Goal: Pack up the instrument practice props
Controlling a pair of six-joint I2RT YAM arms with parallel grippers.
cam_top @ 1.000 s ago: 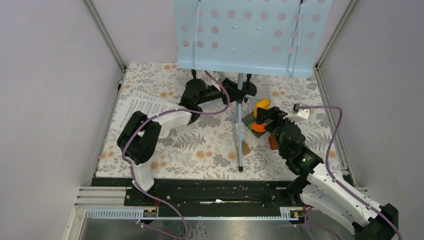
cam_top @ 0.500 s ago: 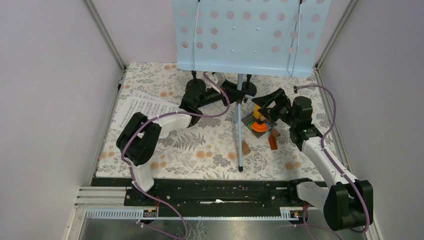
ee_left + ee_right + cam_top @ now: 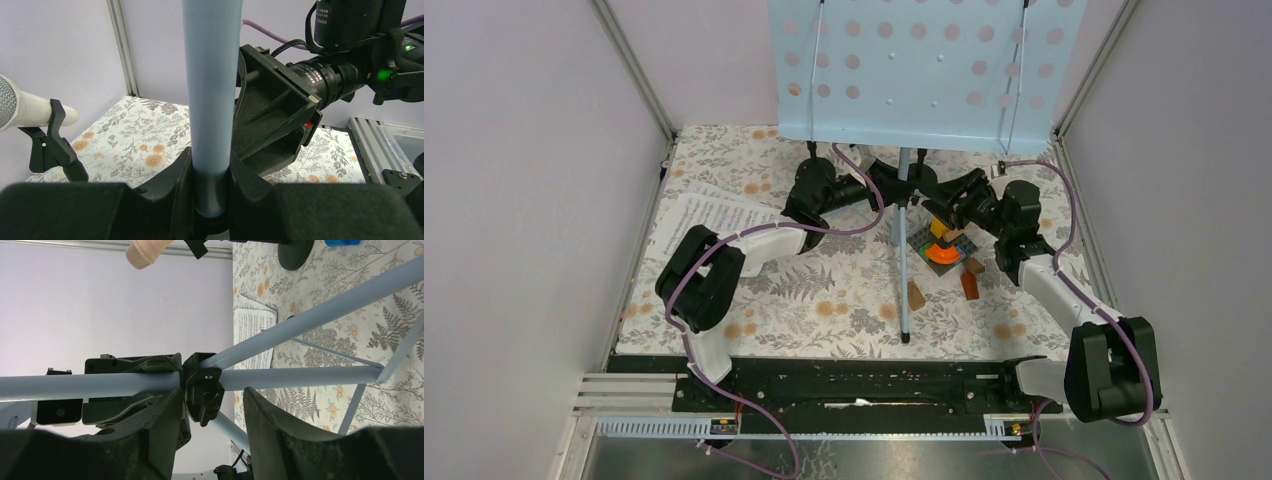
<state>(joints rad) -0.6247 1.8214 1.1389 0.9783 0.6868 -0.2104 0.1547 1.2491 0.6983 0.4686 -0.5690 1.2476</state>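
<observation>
Light-blue music rack [image 3: 914,70] stands near the bench's [image 3: 824,290] far edge — left end effector [image 3: 211,175] clenched on its pole [image 3: 211,90], right end effector [image 3: 212,407] released, its 2 fingers [image 3: 285,440] straddling the black tripod hub [image 3: 202,385] without gripping.

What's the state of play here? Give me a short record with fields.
music stand: upright, blue perforated rack on top
left gripper: shut on the pole
right gripper: open, fingers either side of the black collar where the legs meet
sheet music: flat on the table, left side
white microphone: clipped in its holder
toy blocks: on the table, right of the pole
</observation>
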